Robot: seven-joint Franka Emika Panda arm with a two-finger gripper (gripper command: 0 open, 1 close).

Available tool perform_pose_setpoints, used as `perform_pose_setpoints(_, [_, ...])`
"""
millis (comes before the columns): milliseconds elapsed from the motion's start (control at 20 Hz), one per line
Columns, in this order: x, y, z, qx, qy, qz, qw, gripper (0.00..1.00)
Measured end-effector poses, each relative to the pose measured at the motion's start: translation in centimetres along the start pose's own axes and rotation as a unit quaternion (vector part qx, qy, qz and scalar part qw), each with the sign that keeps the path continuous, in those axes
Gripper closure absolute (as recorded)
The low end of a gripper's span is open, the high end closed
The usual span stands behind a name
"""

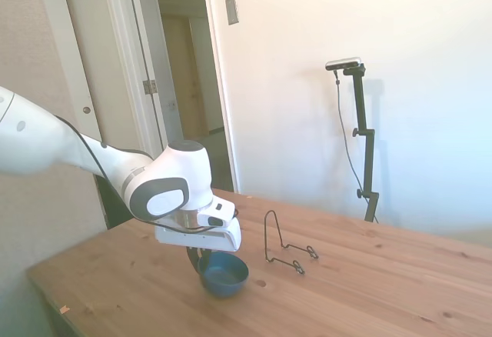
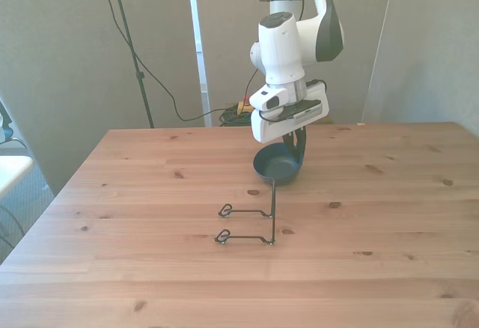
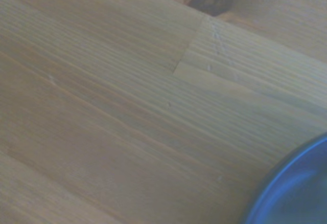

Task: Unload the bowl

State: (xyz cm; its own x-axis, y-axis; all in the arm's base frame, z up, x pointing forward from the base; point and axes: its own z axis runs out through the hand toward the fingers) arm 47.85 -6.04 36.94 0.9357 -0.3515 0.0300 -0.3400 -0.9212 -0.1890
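Note:
The small blue bowl (image 1: 225, 274) (image 2: 275, 165) sits upright and low on the wooden table (image 1: 369, 291), whether touching it I cannot tell, just beyond the thin black wire rack (image 1: 283, 246) (image 2: 254, 219) in the front view. My gripper (image 1: 195, 260) (image 2: 298, 147) reaches down onto the bowl's rim, on the front view's right side, and its dark fingers look shut on that rim. The wrist view catches only a blurred blue arc of the bowl (image 3: 299, 191) over bare wood.
The wire rack stands empty in the middle of the table, close beside the bowl on the camera's side in the front view. A dark knot (image 3: 210, 0) marks the wood near the bowl. An open doorway (image 1: 188, 83) lies behind the arm.

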Motion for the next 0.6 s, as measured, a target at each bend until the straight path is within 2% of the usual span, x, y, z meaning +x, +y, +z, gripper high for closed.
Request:
perform_pose_setpoints(300, [0.5,0.1,0.4,-0.005,-0.002,0.012,0.9999,0.0])
perform_pose_setpoints(600, [2.6,1.4,-2.5,-0.003,0.044,0.081,0.9957,0.0])
